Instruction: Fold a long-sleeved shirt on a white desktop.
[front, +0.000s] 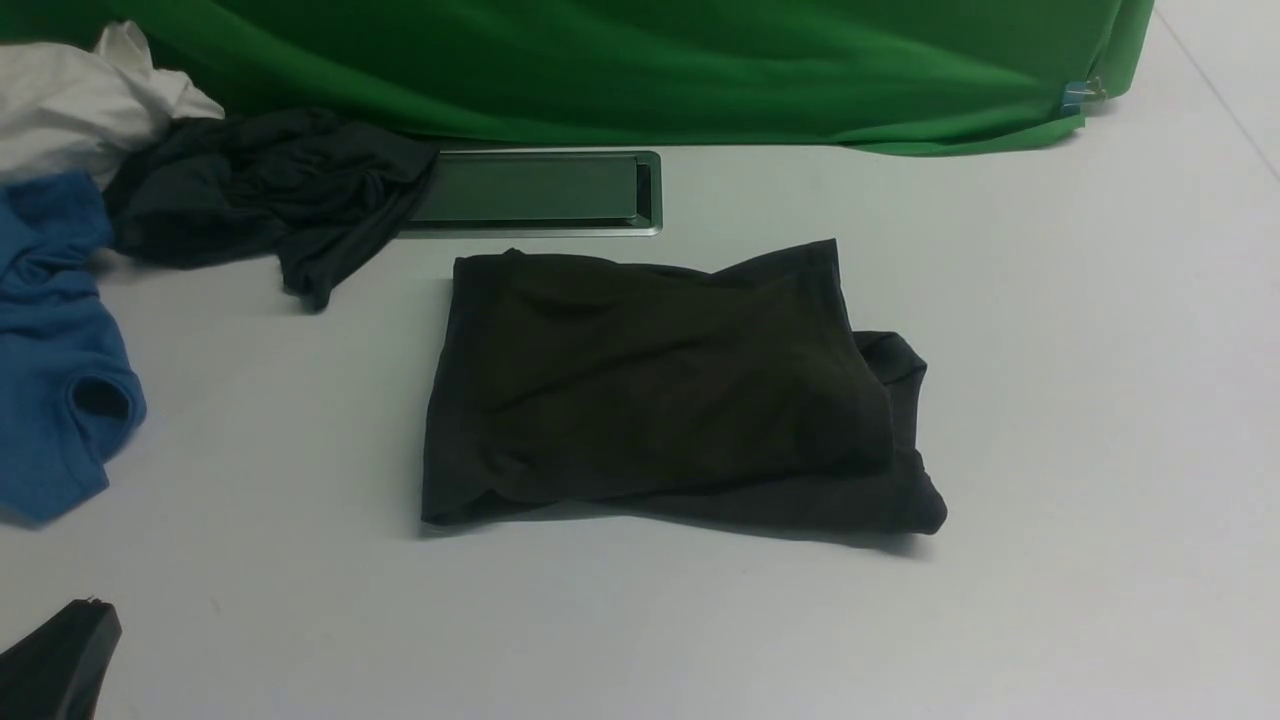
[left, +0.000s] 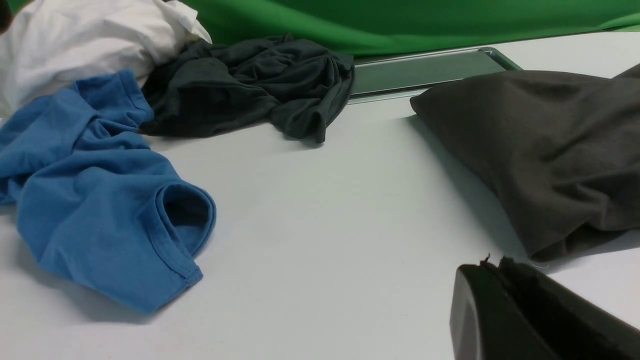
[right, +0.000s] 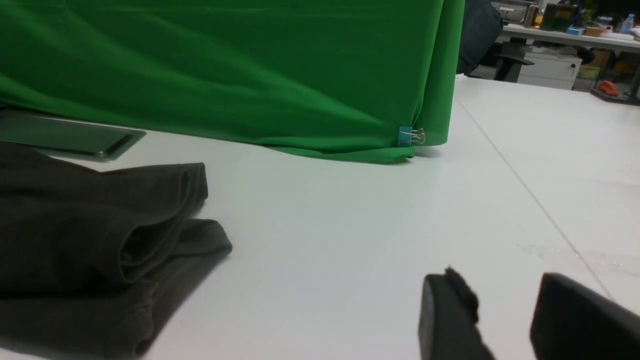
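Nearest, at the near left of the worktop (front: 1050, 420): left gripper (left: 492, 267), jaws clenched on nothing. Right gripper (right: 505, 305) out of the front view, jaws parted, empty, well clear of the shirt's right side. Farther in, mid-worktop: long-sleeved shirt (front: 660, 390), folded into a rough rectangle, untouched. Just behind the shirt: cable hatch (front: 540, 192). Left of the shirt: blue garment (front: 55, 370) and charcoal garment (front: 260, 195).

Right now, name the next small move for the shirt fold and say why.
Probably tidy the long-sleeved shirt: its right edge juts past the top layer. The open right tool is empty beside it, well above the white desktop.
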